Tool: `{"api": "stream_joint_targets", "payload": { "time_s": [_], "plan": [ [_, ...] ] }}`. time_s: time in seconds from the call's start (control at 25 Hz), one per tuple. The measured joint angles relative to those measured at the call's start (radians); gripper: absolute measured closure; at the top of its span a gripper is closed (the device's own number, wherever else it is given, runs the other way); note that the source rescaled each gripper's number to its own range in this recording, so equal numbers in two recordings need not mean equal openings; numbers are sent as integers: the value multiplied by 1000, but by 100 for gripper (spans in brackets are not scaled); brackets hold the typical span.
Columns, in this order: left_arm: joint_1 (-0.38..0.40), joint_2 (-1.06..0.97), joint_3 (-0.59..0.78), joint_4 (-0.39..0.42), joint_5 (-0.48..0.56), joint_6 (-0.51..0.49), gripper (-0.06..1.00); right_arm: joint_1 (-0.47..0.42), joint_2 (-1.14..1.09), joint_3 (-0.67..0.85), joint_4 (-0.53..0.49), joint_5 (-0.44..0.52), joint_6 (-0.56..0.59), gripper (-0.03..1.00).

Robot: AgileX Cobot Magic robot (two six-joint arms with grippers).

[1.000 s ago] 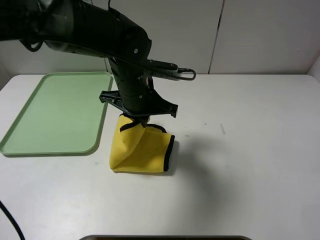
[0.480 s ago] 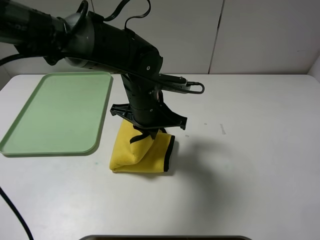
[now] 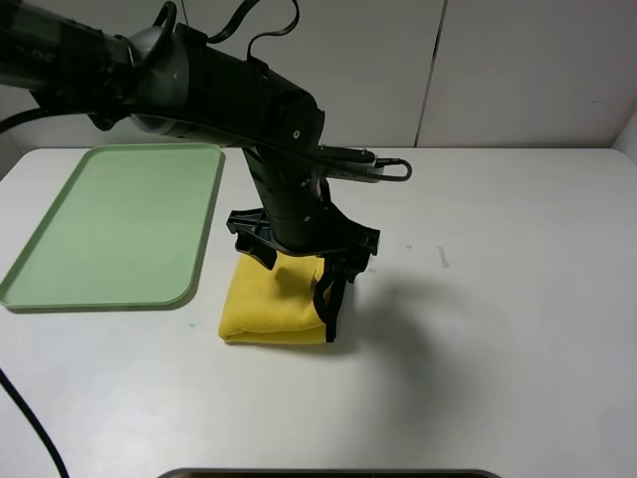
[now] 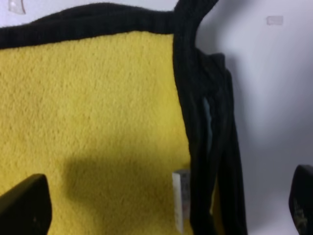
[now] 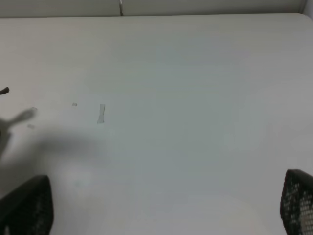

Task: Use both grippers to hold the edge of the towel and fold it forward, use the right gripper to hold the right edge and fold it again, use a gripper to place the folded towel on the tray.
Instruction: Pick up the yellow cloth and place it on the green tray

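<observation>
The left fingers [image 4: 22,208] have sprung wide, dropping the folded towel [image 3: 267,311] flat on the worktop [image 3: 498,319]; the right fingers [image 5: 24,208] gape wide, empty.

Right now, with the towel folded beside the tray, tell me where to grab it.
Pinch the towel at its stacked black-bound edges facing away from the tray, straight down from above: the layers meet there, so the fold should hold, and the open left gripper hangs over them.
</observation>
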Motion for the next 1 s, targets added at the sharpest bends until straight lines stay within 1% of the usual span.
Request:
{"api": "stream_joint_targets", "payload": {
  "time_s": [0.12,0.28,0.48,0.6,0.72,0.84,0.92,1.0],
  "plan": [
    [0,-4,-23,0,43,2,-5,0,0,0,0,0,0,-3],
    [5,-56,-37,5,134,-3,-5,0,0,0,0,0,0,-3],
    [39,-122,-37,31,244,-5,-5,0,0,0,0,0,0,-3],
    [59,-134,-31,53,288,-5,-5,0,0,0,0,0,0,-3],
    [76,-135,5,53,296,-5,-5,0,0,0,0,0,0,-3],
    [96,-135,48,45,279,-5,-5,0,0,0,0,0,0,-3],
    [108,-135,81,38,246,-5,-5,0,0,0,0,0,0,-3],
    [123,-135,113,14,203,-5,-5,0,0,0,0,0,0,-3]
  ]
}}
